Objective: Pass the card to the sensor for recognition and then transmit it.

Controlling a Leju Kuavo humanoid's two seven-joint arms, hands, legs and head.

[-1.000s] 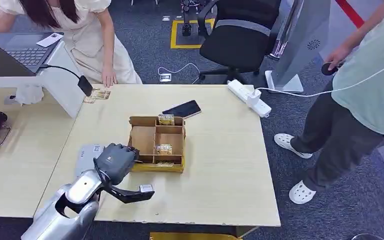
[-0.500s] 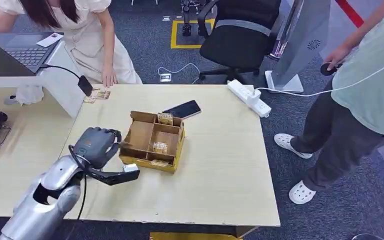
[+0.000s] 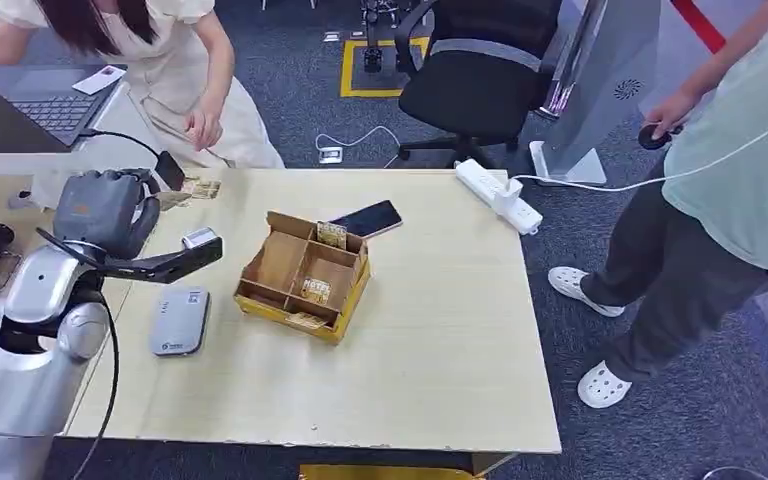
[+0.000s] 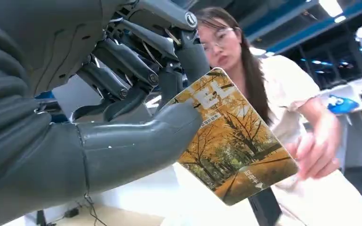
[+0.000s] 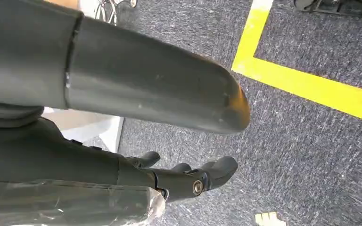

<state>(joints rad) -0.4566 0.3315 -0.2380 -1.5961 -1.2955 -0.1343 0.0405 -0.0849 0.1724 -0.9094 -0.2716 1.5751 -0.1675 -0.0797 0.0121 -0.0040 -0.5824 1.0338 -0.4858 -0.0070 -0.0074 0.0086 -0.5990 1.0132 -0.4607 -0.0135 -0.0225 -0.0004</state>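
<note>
Left wrist view shows the robot's dark grey left hand pinching a glossy rectangular card printed with yellow autumn trees between its thick thumb and its darker fingers; the thumb presses on the printed face near one corner, and most of the card sticks out past the fingertips, tilted. Behind the card a person in a pale cream short-sleeved top has one hand raised just beyond the card's far edge; whether it touches the card I cannot tell. In the head view the left hand is lifted above the far left corner of the light wooden table, near the person's hand. Below it on the table lies a flat grey rounded sensor pad, and beside that stands an open brown cardboard box with compartments that has small cards in it. A black phone lies just behind the box. The right hand hangs over the grey carpet with a yellow line, its fingers loosely apart and holding nothing.
</note>
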